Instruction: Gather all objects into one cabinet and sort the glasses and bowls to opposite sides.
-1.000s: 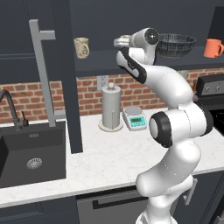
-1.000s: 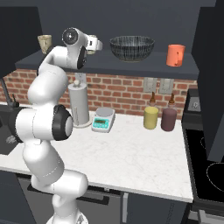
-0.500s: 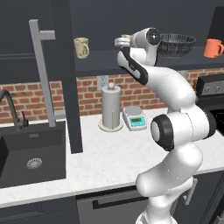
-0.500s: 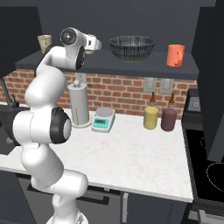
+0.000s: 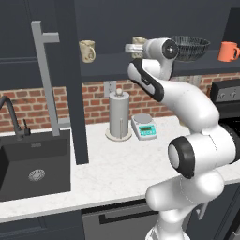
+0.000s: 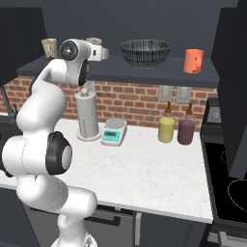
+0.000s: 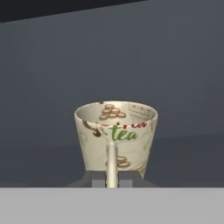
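Dark shelf (image 6: 144, 72) (navy cabinet) above marble counter (image 6: 144, 169), brick wall (image 6: 140, 99).

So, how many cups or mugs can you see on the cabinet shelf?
3. A small beige cup stands at the left end, a beige patterned mug is at the gripper beside the bowl, and an orange mug stands at the right end.

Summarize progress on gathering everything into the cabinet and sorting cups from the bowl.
Done: all pieces but the patterned mug are set down on the cabinet shelf, with the small beige cup far left, the black bowl toward the right and the orange mug beyond it. In hand: the hand is shut on the handle of the patterned mug. Left: the orange mug stands on the bowl's far side.
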